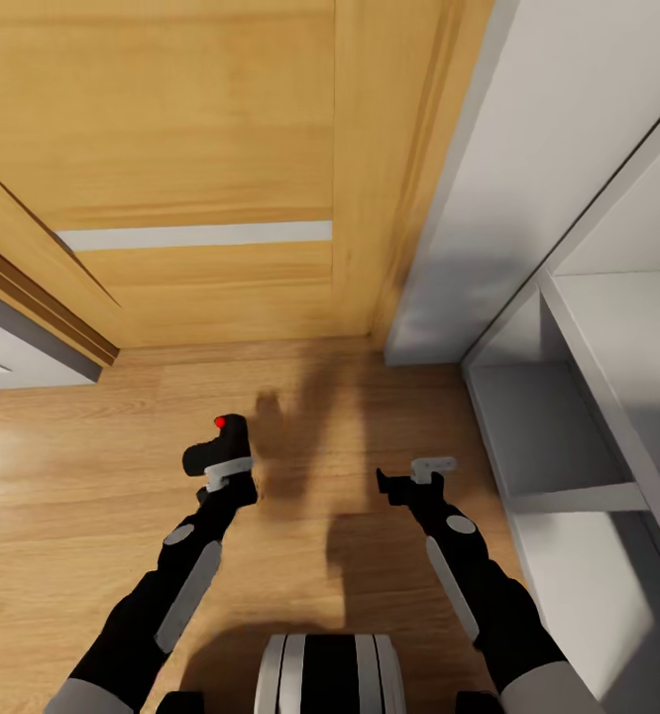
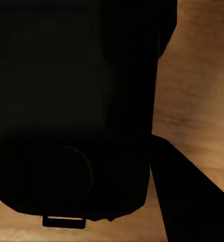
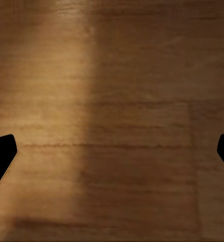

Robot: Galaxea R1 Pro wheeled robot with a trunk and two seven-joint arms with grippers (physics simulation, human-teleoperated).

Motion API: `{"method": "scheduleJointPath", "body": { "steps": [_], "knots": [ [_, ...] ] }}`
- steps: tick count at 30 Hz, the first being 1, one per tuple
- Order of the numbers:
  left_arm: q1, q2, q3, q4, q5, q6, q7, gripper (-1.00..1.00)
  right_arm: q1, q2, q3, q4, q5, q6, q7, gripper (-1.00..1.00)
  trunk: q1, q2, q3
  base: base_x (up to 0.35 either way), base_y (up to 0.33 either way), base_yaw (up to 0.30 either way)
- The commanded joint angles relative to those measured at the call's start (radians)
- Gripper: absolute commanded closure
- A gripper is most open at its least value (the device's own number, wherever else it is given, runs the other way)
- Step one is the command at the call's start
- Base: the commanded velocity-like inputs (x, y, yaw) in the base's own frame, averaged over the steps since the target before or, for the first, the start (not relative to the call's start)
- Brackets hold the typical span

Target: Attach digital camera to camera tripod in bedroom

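Head view looks down on a light wood floor [image 1: 92,516] that runs up to a wooden door [image 1: 201,149] crossed by a pale horizontal strip. To the right of the door stands a pale grey wall [image 1: 528,178], and further right a white shelving unit [image 1: 588,426] with open compartments. At the left edge a wooden frame slants over a grey surface. Shadows of both arms fall on the floor ahead of them.

The left end effector [image 1: 219,474] is closed around the digital camera [image 1: 221,446], a black body with a red dot on top, carried above the floor. In the left wrist view the digital camera [image 2: 71,116] is a large dark mass close to the lens, with wood floor [image 2: 198,85] beside it.

The right end effector [image 1: 416,480] carries nothing. In the right wrist view its dark fingertips [image 3: 2,156] sit at opposite edges, spread wide, with wood floor [image 3: 112,101] between them.
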Motion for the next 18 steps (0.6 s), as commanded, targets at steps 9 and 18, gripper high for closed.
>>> {"method": "scheduleJointPath", "body": {
  "steps": [9,18],
  "knots": [
    [0.000,0.179,-0.004,-0.002,0.272,-0.007,-0.195,1.00,0.000,-0.002,-0.002,-0.001,-0.017,0.004,-0.001,-1.00,-0.004,0.002,0.034,0.000,0.000,0.000],
    [0.000,0.202,-0.005,0.006,0.300,-0.005,-0.225,1.00,0.000,-0.002,-0.004,-0.001,-0.017,0.005,-0.010,-1.00,-0.008,0.004,0.069,0.000,0.000,0.000]
  ]
}}
